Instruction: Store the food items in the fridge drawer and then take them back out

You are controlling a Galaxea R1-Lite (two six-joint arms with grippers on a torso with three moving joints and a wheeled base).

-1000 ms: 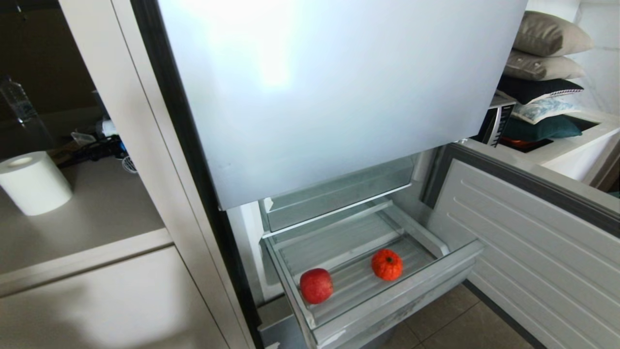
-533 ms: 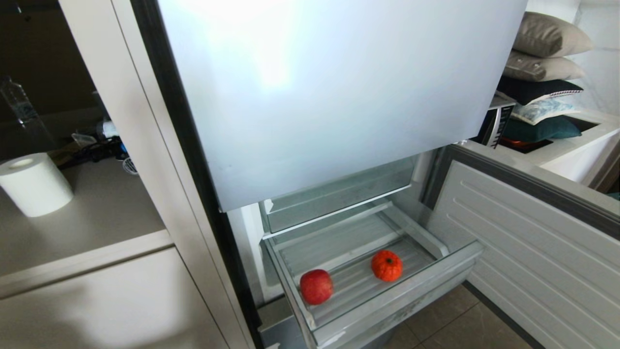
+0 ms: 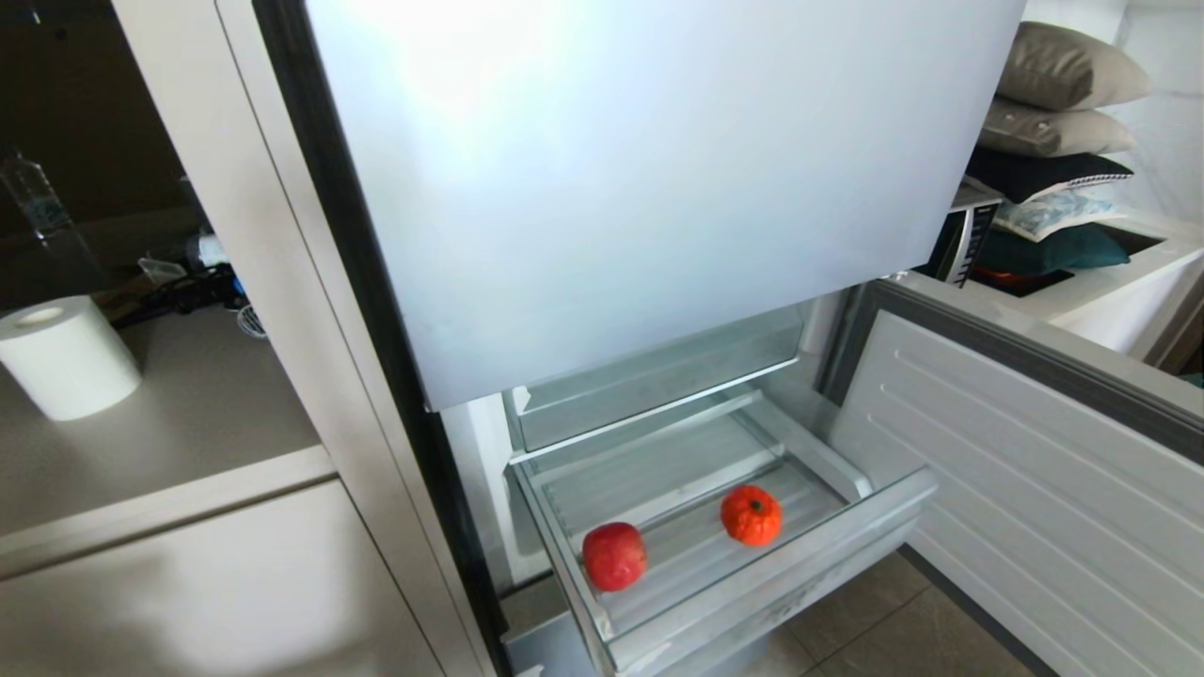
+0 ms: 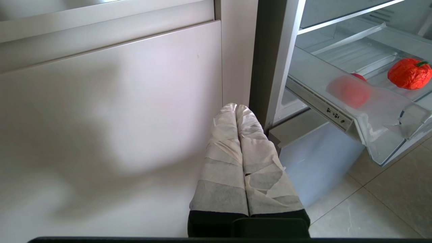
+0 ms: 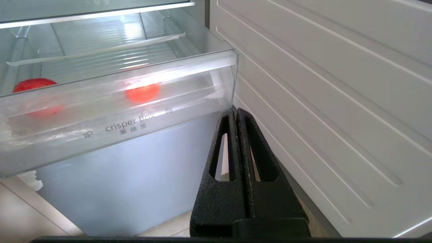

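Note:
The clear fridge drawer [image 3: 781, 564] is pulled out below the closed upper door. Inside it lie a red apple [image 3: 614, 555] near its front left and a bumpy orange pumpkin-like fruit [image 3: 752, 513] to the right. Neither arm shows in the head view. My left gripper [image 4: 235, 107], wrapped in white tape, is shut and empty, low beside the cabinet left of the fridge, with the drawer [image 4: 381, 135] off to its side. My right gripper [image 5: 234, 110], black, is shut and empty just below the drawer's front right corner [image 5: 233, 60]; both fruits [image 5: 142, 91] show blurred through the frosted front.
The lower fridge door [image 3: 1025, 470] stands open to the right of the drawer. A white cabinet [image 3: 188, 583] with a paper roll [image 3: 66, 355] is on the left. Another clear bin [image 3: 658, 376] sits above the drawer. Tiled floor [image 3: 875, 630] lies below.

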